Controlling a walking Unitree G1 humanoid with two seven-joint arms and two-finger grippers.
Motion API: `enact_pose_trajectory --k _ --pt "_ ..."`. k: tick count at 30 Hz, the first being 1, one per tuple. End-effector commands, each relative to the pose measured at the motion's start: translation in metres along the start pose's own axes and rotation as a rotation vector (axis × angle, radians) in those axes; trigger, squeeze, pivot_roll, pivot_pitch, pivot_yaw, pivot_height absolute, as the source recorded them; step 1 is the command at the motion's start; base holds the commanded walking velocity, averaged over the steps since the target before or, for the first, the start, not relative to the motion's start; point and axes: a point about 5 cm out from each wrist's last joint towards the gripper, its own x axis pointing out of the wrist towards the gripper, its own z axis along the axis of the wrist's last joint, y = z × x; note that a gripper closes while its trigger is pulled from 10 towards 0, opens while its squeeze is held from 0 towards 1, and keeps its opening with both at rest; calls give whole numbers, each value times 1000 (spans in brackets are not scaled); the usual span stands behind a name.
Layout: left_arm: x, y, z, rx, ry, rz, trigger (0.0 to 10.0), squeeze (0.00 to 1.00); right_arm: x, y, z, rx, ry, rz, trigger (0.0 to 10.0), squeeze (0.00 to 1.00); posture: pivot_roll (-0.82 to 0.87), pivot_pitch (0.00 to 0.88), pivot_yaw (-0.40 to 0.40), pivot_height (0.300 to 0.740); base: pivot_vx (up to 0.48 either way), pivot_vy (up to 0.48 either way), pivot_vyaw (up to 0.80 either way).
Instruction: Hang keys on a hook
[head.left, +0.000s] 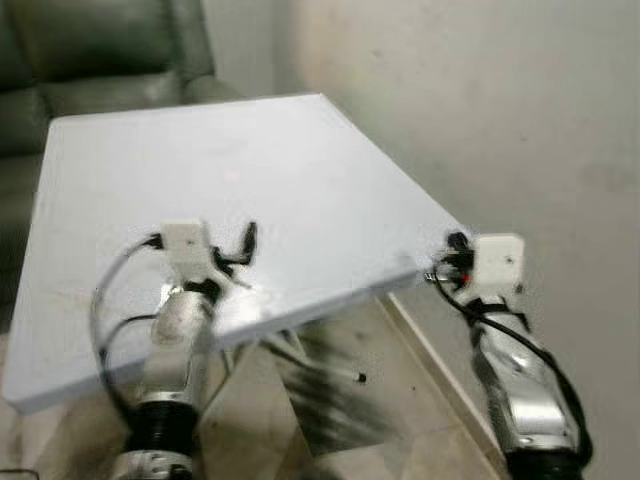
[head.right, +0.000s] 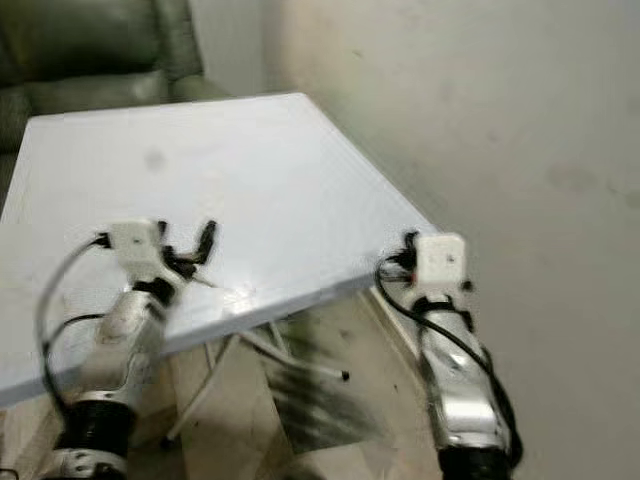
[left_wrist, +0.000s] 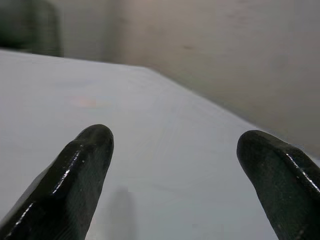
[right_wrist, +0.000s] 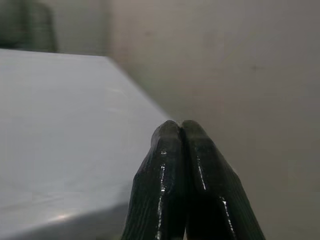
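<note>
The left end effector (left_wrist: 172, 165), fingers spread and empty, hovers over the near part of the plain white flat-topped bench (head.left: 300, 170). The right end effector (right_wrist: 182, 145), fingers pressed together on nothing, sits at the bench's near right corner beside the beige wall (head.left: 520, 120). I see no keys or hook, so their place and long axis cannot be told. The step appears to be searching: best to scan steadily before reaching.

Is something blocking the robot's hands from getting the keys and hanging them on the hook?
That cannot be judged: no keys or hook can be seen. The left gripper is open over the white table, holding nothing. The right gripper is shut beside the table's edge, near the wall.
</note>
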Motion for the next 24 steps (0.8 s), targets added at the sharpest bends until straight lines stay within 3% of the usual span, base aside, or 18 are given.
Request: enact_pose_trajectory --k 1,24 --pt "-1 7 0 12 14 22 10000 0 1 5 5 10 -20 14 10000 0 8 17 -23 740 0 0 -731" --pt "-3 5 -1 10 18 16 10000 0 -2 2 4 6 -11 4 10000 0 9 30 -27 740 0 0 -731"
